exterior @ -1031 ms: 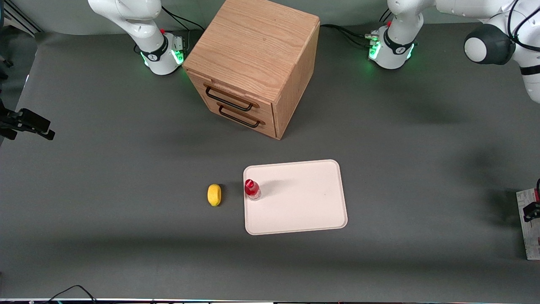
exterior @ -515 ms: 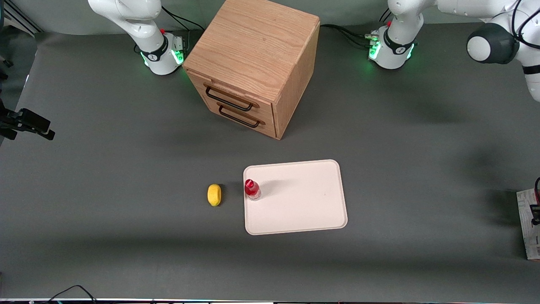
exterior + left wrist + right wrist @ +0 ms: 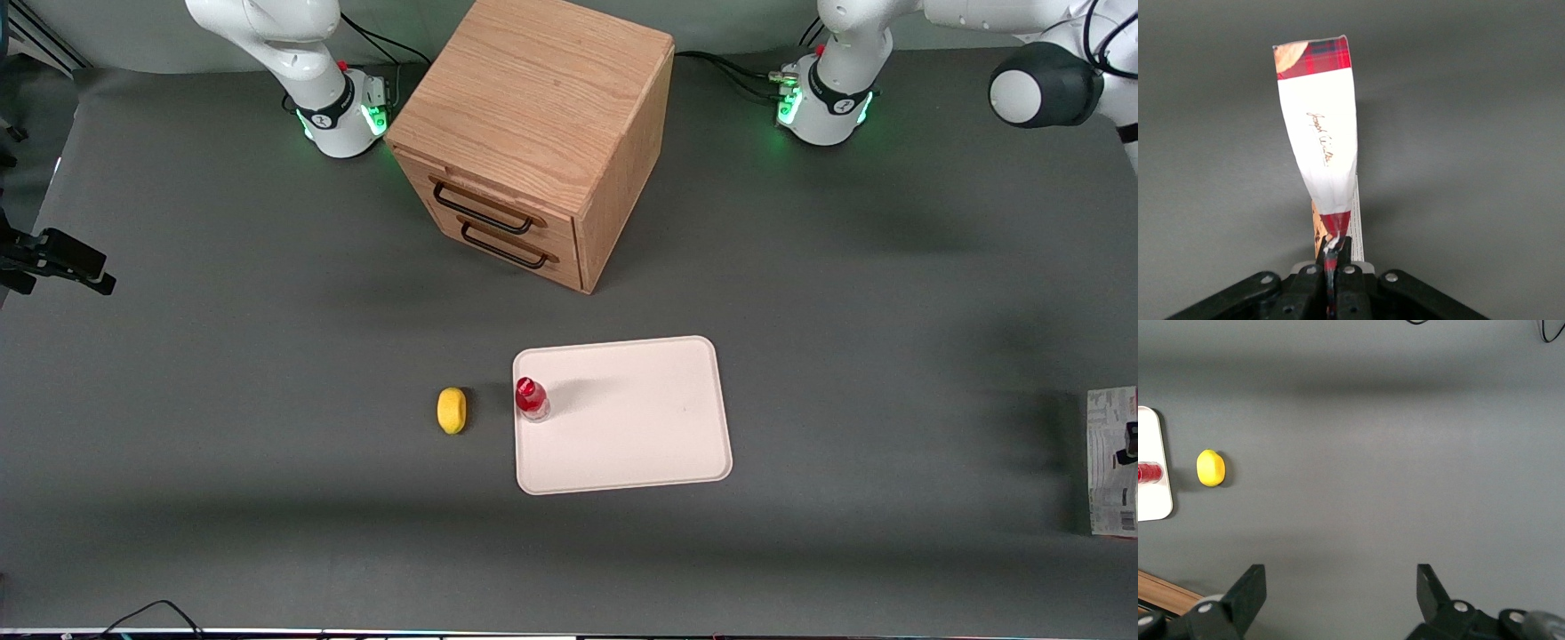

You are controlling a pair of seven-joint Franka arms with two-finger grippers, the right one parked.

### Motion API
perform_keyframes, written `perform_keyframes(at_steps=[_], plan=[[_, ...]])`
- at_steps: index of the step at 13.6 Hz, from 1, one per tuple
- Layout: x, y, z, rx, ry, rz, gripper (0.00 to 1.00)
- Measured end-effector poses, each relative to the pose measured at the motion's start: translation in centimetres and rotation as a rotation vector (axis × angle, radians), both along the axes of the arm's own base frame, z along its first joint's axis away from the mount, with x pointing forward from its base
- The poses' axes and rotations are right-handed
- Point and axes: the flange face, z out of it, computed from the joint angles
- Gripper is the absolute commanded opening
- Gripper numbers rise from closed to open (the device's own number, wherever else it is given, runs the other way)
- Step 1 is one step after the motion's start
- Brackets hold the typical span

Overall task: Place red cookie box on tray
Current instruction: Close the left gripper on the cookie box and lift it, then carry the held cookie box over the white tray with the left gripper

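The tool [image 3: 1331, 267] was clamped tight on one narrow end of the red cookie box [image 3: 1321, 133], fingers pressed together on the cardboard, with the box sticking out ahead of it over bare grey surface [image 3: 1471, 167]. In the front view the box [image 3: 1111, 462] showed only at the frame's edge, at the working arm's end of the surface, well apart from the tray [image 3: 640, 444].

Over the last second the box had shifted slightly at that edge: more of its printed face came into sight and it sat a little higher in the frame, while the dark tool parts that had covered it slid mostly out of view. The arm's elbow joint [image 3: 1045, 84] had also drifted outward and up. I judged this to be the lift just after the grasp, so carrying the box to the tray remained to be done.

The tray lay nearer the front camera than the wooden drawer cabinet [image 3: 533, 133], whose two drawers [image 3: 493, 231] were closed. On the tray stood only a small red-capped bottle [image 3: 531, 397], close to the rim facing the lemon [image 3: 452, 410], which rested on the surface just beside the tray. Most of the tray was bare, leaving room for the box.
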Motion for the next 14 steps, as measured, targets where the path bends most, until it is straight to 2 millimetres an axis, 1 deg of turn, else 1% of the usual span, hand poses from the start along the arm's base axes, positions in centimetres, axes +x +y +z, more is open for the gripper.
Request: perform_keyframes(at_steps=[2,3,4,6,8,10,12,14], plan=[[-0.4,-0.6,2.9,-0.028,0.033,-0.022,0.00],[-0.6,-0.9,4.7,-0.027,0.047,-0.032,0.00],[-1.0,-1.3,6.8,-0.020,0.070,-0.031,0.00],[-1.9,-2.7,11.9,0.006,0.114,-0.016,0.00],[-2.8,-5.4,17.6,0.037,0.121,-0.009,0.00],[-4.4,-8.7,22.1,0.055,0.132,0.015,0.00],[-6.8,-11.6,25.1,0.045,0.156,0.034,0.00],[-9.4,-13.6,27.3,0.044,0.167,0.062,0.00]])
